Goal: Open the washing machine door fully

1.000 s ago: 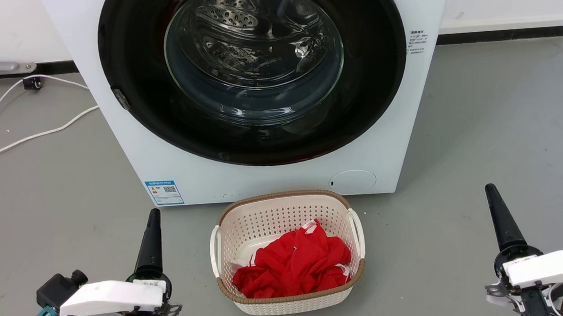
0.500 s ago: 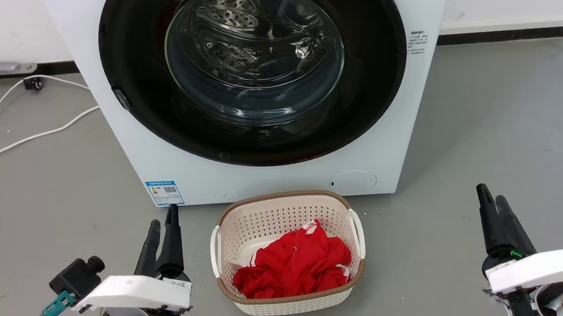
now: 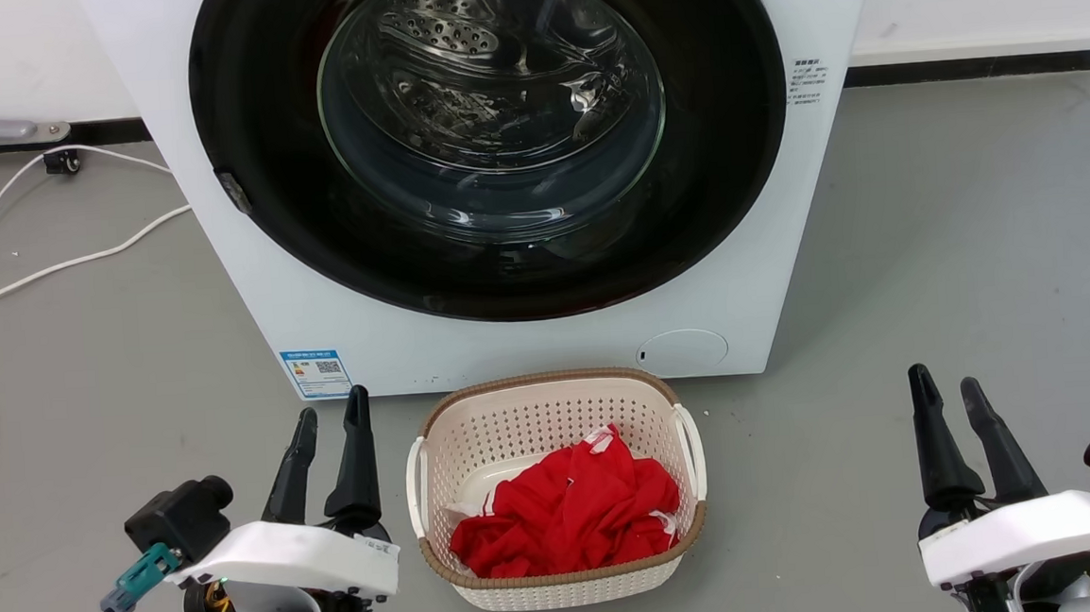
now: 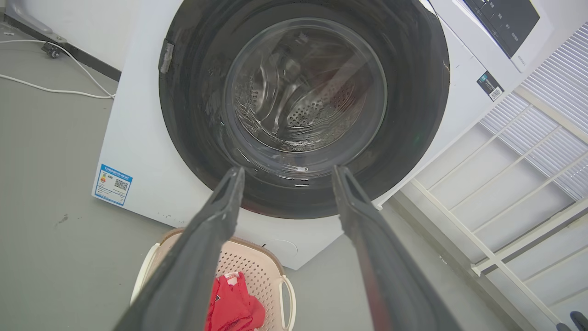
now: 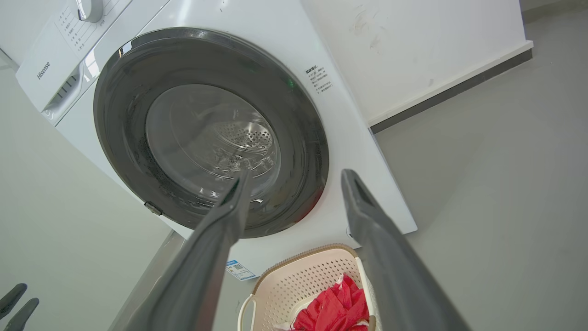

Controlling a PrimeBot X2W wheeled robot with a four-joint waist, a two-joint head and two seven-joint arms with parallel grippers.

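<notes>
The white washing machine (image 3: 242, 296) fills the top of the head view. Its washing machine door (image 3: 724, 144), a glossy black disc with a clear glass bowl, lies flat against the front. A small grey latch (image 3: 233, 191) sits on the door's left edge. My left gripper (image 3: 331, 404) stands open low on the left, on the floor side of the machine and well short of the door. My right gripper (image 3: 942, 378) is open at the lower right, also apart from it. The left wrist view has the door (image 4: 413, 92) beyond the left gripper (image 4: 288, 170), and the right wrist view has the door (image 5: 119, 115) beyond the right gripper (image 5: 297, 174).
A cream laundry basket (image 3: 549, 379) holding a red garment (image 3: 567, 513) stands on the grey floor right in front of the machine, between my arms. White cables (image 3: 60, 265) trail over the floor at the left. A white railing (image 4: 505, 184) runs beside the machine.
Both grippers have stayed open. The left arm has shifted right and slightly forward; the right arm has shifted slightly left. The door has not moved.
</notes>
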